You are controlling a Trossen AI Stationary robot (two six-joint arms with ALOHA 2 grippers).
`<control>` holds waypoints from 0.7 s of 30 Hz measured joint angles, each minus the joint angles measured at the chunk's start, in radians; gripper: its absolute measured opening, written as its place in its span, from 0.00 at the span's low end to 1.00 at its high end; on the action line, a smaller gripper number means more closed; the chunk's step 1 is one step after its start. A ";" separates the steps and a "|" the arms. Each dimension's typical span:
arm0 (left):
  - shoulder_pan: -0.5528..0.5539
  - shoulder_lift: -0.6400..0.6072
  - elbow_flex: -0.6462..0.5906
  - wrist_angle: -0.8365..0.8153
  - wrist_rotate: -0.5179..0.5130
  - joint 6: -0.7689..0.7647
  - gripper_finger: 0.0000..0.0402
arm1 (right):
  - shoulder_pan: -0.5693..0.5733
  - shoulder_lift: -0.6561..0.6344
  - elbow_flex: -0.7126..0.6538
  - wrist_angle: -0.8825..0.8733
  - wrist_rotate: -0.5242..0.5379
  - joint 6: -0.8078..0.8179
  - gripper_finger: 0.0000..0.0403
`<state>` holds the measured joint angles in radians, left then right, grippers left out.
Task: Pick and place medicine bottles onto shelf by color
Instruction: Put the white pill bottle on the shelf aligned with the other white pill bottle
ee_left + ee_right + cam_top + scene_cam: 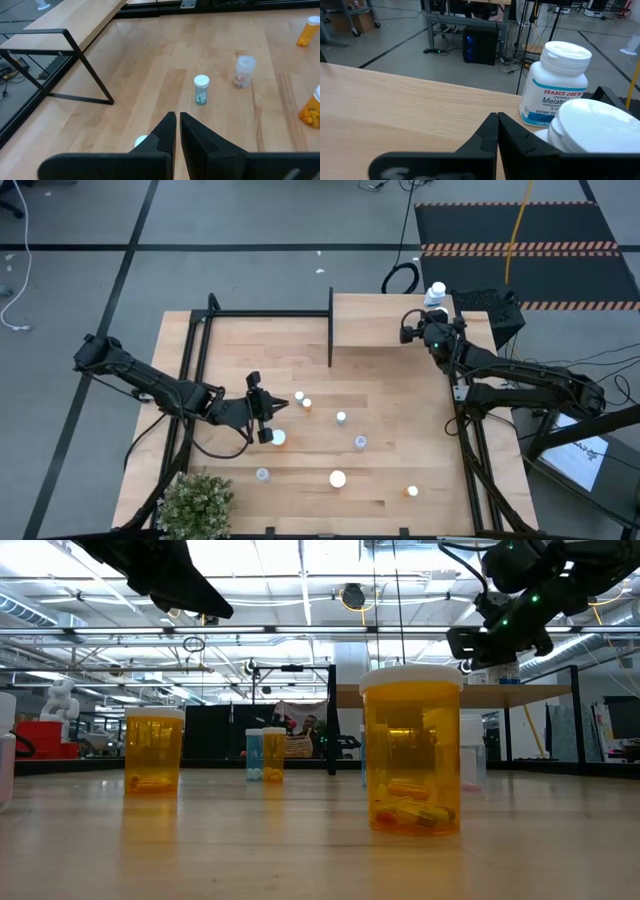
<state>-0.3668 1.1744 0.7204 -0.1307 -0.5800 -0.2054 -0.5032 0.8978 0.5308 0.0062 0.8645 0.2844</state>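
Several white-capped medicine bottles stand on their bases on the tabletop (400, 430): an orange one (412, 755) close to the low camera, another orange one (153, 750), a small pale blue one (201, 90) and a clear one (244, 71). My left gripper (268, 412) is shut and hovers over the table's left middle, with a white cap (141, 141) just beside its fingers. My right gripper (497, 131) is shut above the shelf (385, 320). A white melatonin bottle (555, 85) and another white-capped bottle (592, 125) stand on the shelf's far right corner beside it.
A black metal frame (200, 330) borders the table's left and far sides. The shelf's black upright edge (331, 330) stands between the frame and the shelf. A potted plant (195, 500) sits at the near left corner. More bottles (337, 478) dot the table's near middle.
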 joint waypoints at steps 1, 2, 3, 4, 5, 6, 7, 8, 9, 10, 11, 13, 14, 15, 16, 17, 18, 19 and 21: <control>0.000 0.000 0.000 0.000 0.000 0.000 0.06 | -0.003 0.000 0.000 -0.001 0.000 -0.002 0.00; 0.000 0.000 0.000 0.000 0.000 0.000 0.06 | -0.005 0.000 0.000 -0.003 0.000 -0.002 0.00; 0.000 0.000 0.000 0.000 0.000 0.000 0.06 | -0.008 0.000 0.000 -0.004 -0.001 -0.002 0.00; 0.000 0.000 0.000 0.000 0.000 0.000 0.06 | -0.010 0.000 0.000 -0.005 -0.001 -0.002 0.00; 0.000 0.000 0.000 0.000 0.000 0.000 0.06 | -0.013 0.000 0.000 -0.007 -0.001 -0.002 0.00; 0.000 0.000 0.000 0.000 0.000 0.000 0.06 | -0.016 0.000 0.000 -0.007 -0.001 -0.002 0.00; 0.000 0.000 0.000 0.000 0.000 0.000 0.06 | -0.018 0.000 0.000 -0.008 -0.001 -0.003 0.00; 0.000 0.000 0.000 0.000 0.000 0.000 0.06 | -0.022 0.000 0.000 -0.008 -0.001 -0.005 0.00; 0.000 0.000 0.000 0.000 0.000 0.000 0.06 | -0.023 0.000 0.000 -0.008 -0.001 -0.005 0.00; 0.000 0.000 0.000 0.000 0.000 0.000 0.06 | -0.024 0.000 0.000 -0.007 -0.001 -0.005 0.00; 0.000 0.000 0.000 0.000 0.000 0.000 0.06 | -0.024 0.000 0.000 -0.007 -0.002 -0.004 0.00; 0.000 0.000 0.000 0.000 0.000 0.000 0.06 | -0.024 0.000 0.000 -0.002 -0.005 0.004 0.00; 0.000 0.000 0.000 0.000 0.000 0.000 0.06 | -0.021 0.000 0.000 0.004 -0.007 0.007 0.00; 0.000 0.000 0.000 0.000 0.000 0.000 0.06 | -0.017 0.000 0.000 0.013 -0.022 0.007 0.00; 0.000 0.000 0.000 0.000 0.000 0.000 0.06 | -0.011 0.000 0.000 0.023 -0.036 0.006 0.00; 0.000 0.000 0.000 0.000 0.000 0.000 0.06 | -0.004 -0.001 0.000 0.031 -0.055 0.006 0.00; 0.000 0.000 0.000 0.000 0.000 0.000 0.06 | 0.006 -0.005 0.000 0.032 -0.064 0.007 0.00; 0.000 0.000 0.000 0.000 0.000 0.000 0.06 | 0.017 -0.010 0.000 0.031 -0.078 0.010 0.00; 0.000 0.000 0.000 -0.006 0.000 -0.002 0.06 | 0.045 -0.024 0.000 0.008 -0.093 0.012 0.00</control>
<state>-0.3670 1.1744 0.7204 -0.1366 -0.5804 -0.2072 -0.4585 0.8737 0.5308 0.0143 0.7720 0.2961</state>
